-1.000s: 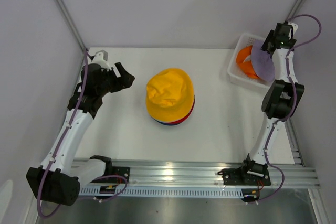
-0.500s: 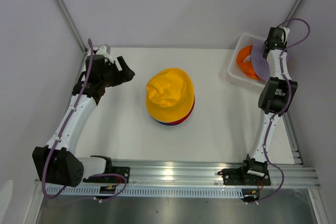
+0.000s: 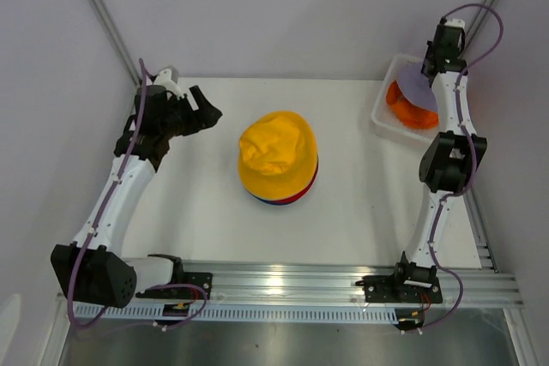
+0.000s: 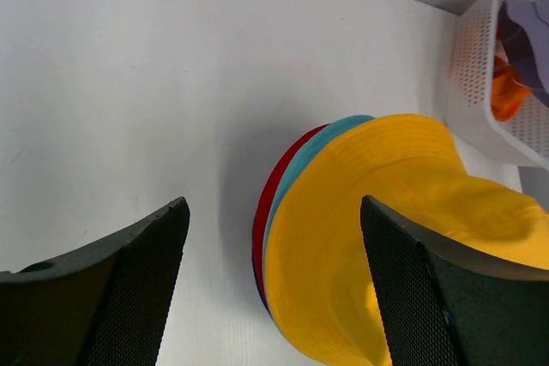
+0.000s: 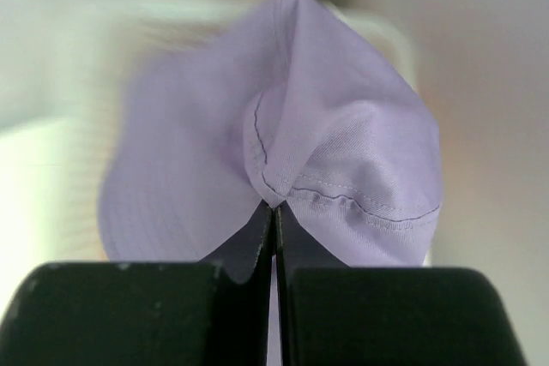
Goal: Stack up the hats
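Top external view: the yellow hat (image 3: 277, 153) is seen at the centre of the frame, crown upward and brim down, its soft cloth dented and creased across the top. Under it, only thin curved rims of the red hat (image 3: 302, 193) and the navy hat (image 3: 268, 201) are shown. In the left wrist view the stack fills the lower right of the frame, and the brims are layered outward from the yellow hat (image 4: 403, 237) through the teal hat (image 4: 343, 123) to the red hat (image 4: 268, 203). The stack is carried by the smooth white bench (image 3: 360, 203).

The lavender hat (image 3: 419, 85) is found at the upper right of the frame, over the orange hat (image 3: 410, 107), which lies in the white lattice basket (image 3: 382, 115). In the right wrist view a fold of the lavender hat (image 5: 283, 152), a fine woven cloth with a stitched seam, is pinched at the bottom centre by the right gripper (image 5: 274, 212), whose jaws are pressed together on it. The background there is blurred.

The left gripper (image 3: 204, 106) is held at the upper left of the frame, apart from the stack, its jaws spread wide with nothing between them. Their inner faces are covered with a black meshed pad.
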`<state>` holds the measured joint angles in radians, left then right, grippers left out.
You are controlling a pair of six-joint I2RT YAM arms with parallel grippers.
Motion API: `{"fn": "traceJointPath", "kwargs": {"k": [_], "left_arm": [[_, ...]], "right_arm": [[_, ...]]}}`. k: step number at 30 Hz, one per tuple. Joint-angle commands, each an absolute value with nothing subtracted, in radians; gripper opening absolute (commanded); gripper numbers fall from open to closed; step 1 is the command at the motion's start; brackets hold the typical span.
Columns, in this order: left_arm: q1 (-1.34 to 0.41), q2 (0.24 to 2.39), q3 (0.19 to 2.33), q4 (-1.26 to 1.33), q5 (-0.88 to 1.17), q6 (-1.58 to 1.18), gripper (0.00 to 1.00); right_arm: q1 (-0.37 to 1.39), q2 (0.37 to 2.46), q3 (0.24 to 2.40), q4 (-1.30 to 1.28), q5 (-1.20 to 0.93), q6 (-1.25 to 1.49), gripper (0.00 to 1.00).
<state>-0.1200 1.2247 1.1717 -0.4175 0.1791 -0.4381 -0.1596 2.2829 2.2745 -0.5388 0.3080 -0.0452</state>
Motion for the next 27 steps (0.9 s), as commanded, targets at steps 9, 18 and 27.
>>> {"fn": "traceJointPath", "kwargs": {"k": [9,18,27], "left_arm": [[-0.110,1.167,1.235,-0.025,0.482,-0.701,0.82],[-0.141,1.175,0.959,0.544,0.428,-1.297,0.80],[-0.150,1.163,0.882,0.606,0.384,-1.439,0.79]], "right_arm": [[0.147,1.896,2.295,-0.417,-0.107,-0.005,0.00],[0.484,1.847,2.270,-0.365,-0.060,0.034,0.00],[0.728,1.842,2.266,-0.354,0.055,-0.037,0.00]]}}
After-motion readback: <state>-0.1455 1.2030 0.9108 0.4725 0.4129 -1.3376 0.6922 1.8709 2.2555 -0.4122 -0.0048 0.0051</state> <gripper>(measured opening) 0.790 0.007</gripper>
